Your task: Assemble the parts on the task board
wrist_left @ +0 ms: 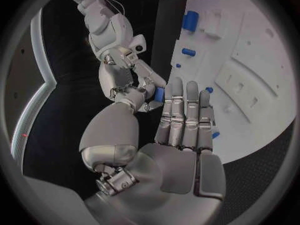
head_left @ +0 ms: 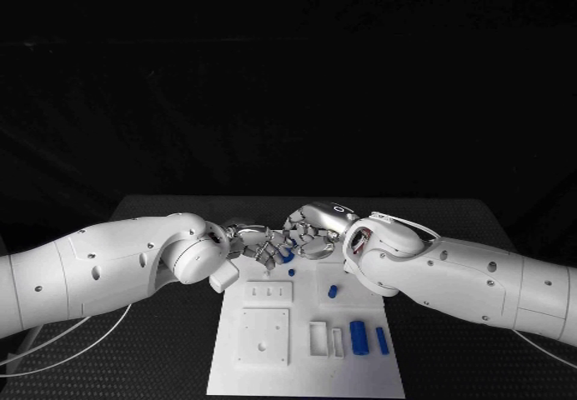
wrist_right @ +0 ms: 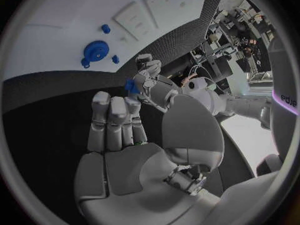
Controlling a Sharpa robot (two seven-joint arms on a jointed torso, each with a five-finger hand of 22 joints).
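1. Task board: white plate at the table centre, with raised blocks and recesses; blue parts stand on it at about 4 o'clock from its centre, among them a cylinder and a slim peg.
2. Left hand and right hand: they meet fingertip to fingertip over the board's far edge, at 12 o'clock. A small blue part sits between them.
3. Grasp state: the left wrist view shows the right hand pinching the small blue part; the right wrist view shows the left hand's fingertips at the same part. The right hand bears it.
4. Handling, as judged: the part looks rigid, light, smooth plastic, apt to slip; best pinched across its sides.
5. View differences: the right wrist view alone shows the whole of a blue gear-like disc on the board, which the hands partly mask from the head camera.
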